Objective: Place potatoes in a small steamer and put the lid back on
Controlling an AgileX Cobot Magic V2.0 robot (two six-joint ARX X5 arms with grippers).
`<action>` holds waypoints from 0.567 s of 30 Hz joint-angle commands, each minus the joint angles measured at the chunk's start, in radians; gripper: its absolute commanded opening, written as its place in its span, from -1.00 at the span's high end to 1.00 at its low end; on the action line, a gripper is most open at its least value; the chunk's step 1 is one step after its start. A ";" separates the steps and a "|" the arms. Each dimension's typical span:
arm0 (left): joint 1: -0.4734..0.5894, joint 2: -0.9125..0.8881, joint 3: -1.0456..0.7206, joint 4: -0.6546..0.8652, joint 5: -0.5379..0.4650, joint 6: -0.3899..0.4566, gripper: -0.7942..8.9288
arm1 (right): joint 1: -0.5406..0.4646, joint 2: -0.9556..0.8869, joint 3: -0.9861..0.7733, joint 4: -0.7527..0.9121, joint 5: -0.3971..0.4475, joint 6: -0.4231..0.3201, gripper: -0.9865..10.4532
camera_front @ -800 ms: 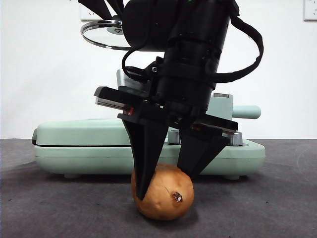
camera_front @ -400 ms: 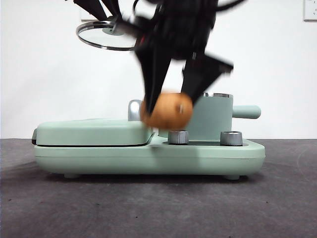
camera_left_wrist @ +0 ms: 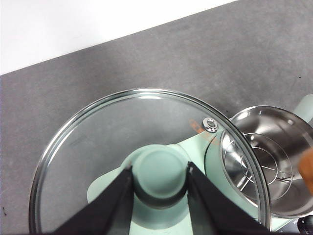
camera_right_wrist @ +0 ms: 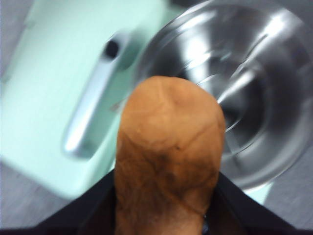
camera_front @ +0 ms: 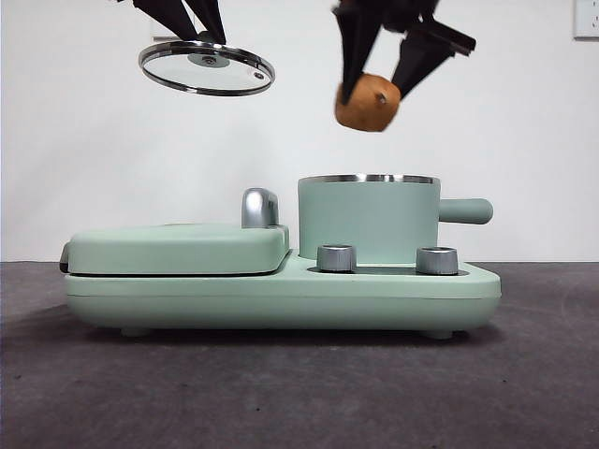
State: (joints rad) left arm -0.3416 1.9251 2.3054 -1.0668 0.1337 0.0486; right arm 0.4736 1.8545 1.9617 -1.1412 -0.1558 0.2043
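Seen level across the table from the front, the right gripper (camera_front: 379, 70) hangs high above the small steamer (camera_front: 369, 218), its two black jaws pinched on either side of the potato (camera_front: 368, 103), which is clear of the pot's steel rim and shows a dark spot at its near end. High to the other side, the left gripper (camera_front: 199, 33) holds the lid (camera_front: 207, 68) by its knob, the glass disc tilted slightly and suspended above the flat griddle cover (camera_front: 178, 249) with its chrome handle (camera_front: 259, 208). The steamer stands on the mint-green cooker base (camera_front: 281, 297), behind two steel dials (camera_front: 337, 258), its stubby side handle pointing away from the griddle cover. From the left wrist, the jaws are closed narrowly on the lid's mint-green knob (camera_left_wrist: 160, 172); through and beside the glass lid (camera_left_wrist: 122, 127), the open steamer (camera_left_wrist: 266, 161) shows its shiny steel inside with a wire rack at the bottom, and an orange sliver of the potato (camera_left_wrist: 308, 166) is at the picture's edge. From the right wrist, somewhat blurred, the potato (camera_right_wrist: 168, 152) fills the middle between the dark jaws, with the steamer's open steel mouth (camera_right_wrist: 254, 88) below and beyond it and the chrome handle (camera_right_wrist: 93, 117) of the griddle cover (camera_right_wrist: 58, 73) alongside.
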 commanded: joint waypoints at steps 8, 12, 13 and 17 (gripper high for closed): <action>-0.006 -0.010 0.042 0.026 0.006 -0.004 0.80 | -0.049 0.201 0.116 -0.010 -0.004 -0.089 0.66; -0.006 -0.010 0.042 0.026 0.006 -0.004 0.80 | -0.051 0.246 0.116 -0.016 -0.004 -0.110 0.66; -0.006 -0.010 0.042 0.026 0.006 -0.004 0.80 | -0.051 0.254 0.116 -0.016 -0.003 -0.112 0.66; -0.006 -0.010 0.042 0.024 0.006 -0.004 0.80 | -0.050 0.264 0.116 -0.013 -0.004 -0.112 0.61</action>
State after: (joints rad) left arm -0.3428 1.9251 2.3054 -1.0672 0.1337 0.0486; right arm 0.4179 2.1021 2.0487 -1.1599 -0.1577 0.1062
